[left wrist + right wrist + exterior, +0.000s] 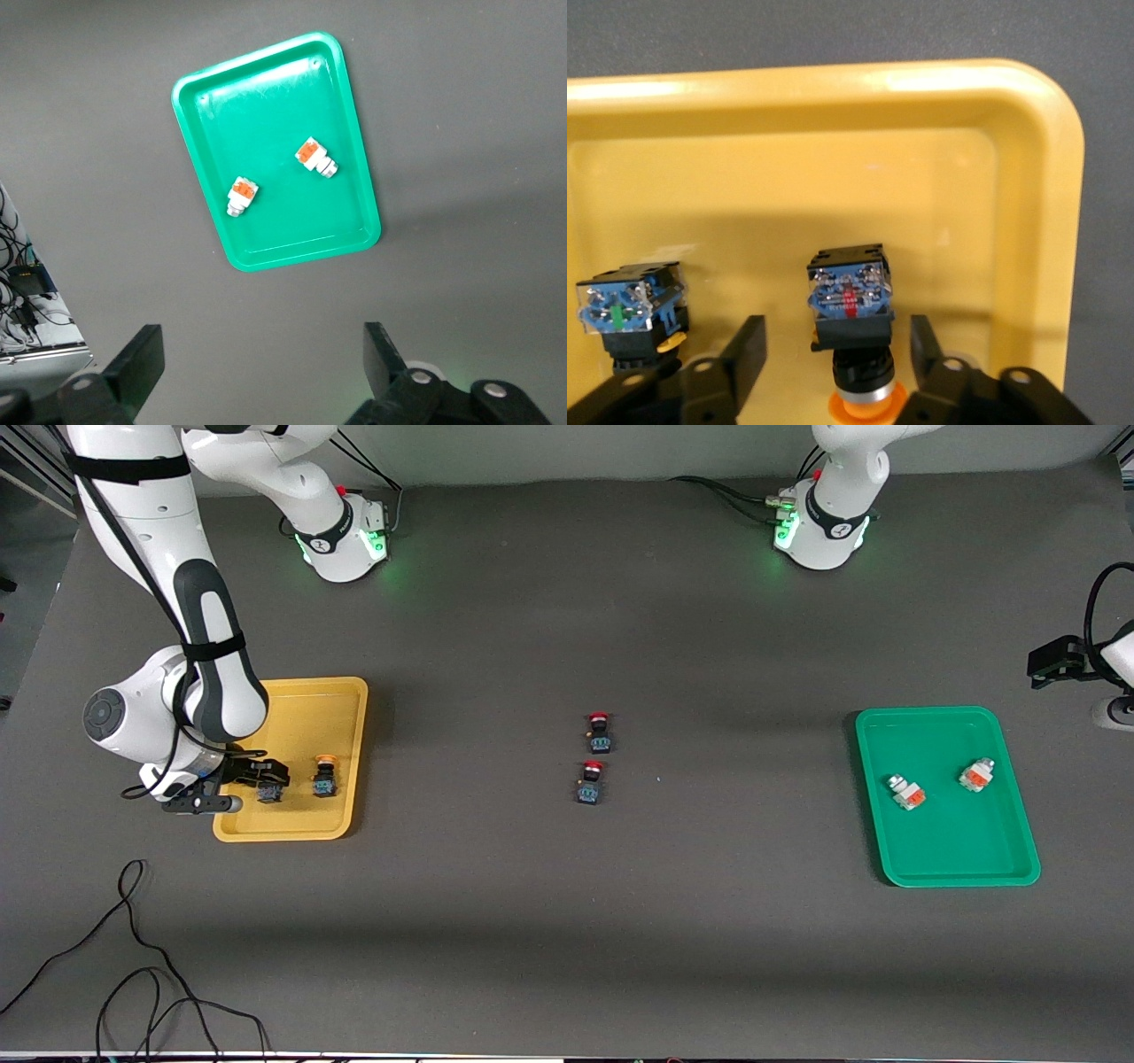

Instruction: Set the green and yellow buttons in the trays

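This is a robotics lab: two white Franka arms, the right arm (177, 646) and the left arm (833, 505), stand bolted by green-lit bases to a wide tabletop (567, 921) under grey felt, with loose black cables (133, 974) trailing over its edge.

The dark grey table (567, 921) carries a yellow tray (341, 700) toward the right arm's end and a green tray (957, 868) toward the left arm's end. Two red-capped buttons (595, 757) sit between them. A black cable (133, 974) lies nearest the front camera.
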`<state>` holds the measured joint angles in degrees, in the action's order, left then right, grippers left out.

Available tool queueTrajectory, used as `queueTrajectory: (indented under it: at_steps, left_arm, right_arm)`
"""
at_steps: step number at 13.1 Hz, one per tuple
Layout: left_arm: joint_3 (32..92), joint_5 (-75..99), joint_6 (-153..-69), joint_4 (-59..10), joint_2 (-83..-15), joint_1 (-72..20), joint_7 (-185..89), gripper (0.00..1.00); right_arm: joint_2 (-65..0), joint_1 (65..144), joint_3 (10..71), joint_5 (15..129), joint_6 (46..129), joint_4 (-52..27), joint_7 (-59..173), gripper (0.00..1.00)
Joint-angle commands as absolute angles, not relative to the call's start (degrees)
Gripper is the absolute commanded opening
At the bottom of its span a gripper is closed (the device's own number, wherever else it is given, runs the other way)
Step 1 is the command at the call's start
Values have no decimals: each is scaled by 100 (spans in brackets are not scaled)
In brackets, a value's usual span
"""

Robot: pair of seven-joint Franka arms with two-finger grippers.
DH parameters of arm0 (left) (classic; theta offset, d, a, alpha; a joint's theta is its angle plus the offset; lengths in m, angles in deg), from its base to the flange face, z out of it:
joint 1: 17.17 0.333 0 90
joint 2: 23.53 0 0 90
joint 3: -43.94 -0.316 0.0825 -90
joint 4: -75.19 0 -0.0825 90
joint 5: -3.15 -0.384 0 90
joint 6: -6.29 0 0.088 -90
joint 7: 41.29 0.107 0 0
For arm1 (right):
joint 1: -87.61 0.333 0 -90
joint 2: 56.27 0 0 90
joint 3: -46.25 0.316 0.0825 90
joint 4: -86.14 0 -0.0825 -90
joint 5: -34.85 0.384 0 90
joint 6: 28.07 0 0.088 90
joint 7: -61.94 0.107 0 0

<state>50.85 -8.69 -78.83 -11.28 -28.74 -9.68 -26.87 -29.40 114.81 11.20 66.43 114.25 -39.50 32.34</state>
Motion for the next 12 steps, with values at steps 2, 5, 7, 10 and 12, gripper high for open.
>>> queueTrajectory:
  at_steps: [2, 5, 7, 10, 12]
  left_arm:
    - [3955, -687, -7799, -1121, -2705, -2112, -2706, 100]
    - [3964, -312, -7843, -1174, -2573, -2112, -2706, 100]
    - [3990, 85, -7913, -1191, -2590, -2121, -2766, 100]
    - [4121, 113, -7905, -1191, -2608, -2208, -3511, 100]
    - [4130, 139, -7913, -1218, -2617, -2253, -3742, 100]
  right_arm:
    - [-3428, 11539, 1030, 6799, 10635, -3657, 3222, 99]
    - [-3929, 11556, 540, 6326, 9554, -3104, 3311, 97]
    - [-4228, 11556, 284, 5869, 8650, -2569, 3485, 94]
    - [-4335, 11539, 195, 5279, 6902, -1182, 4258, 94]
    - [-4335, 11539, 134, 5085, 5987, -329, 4497, 94]
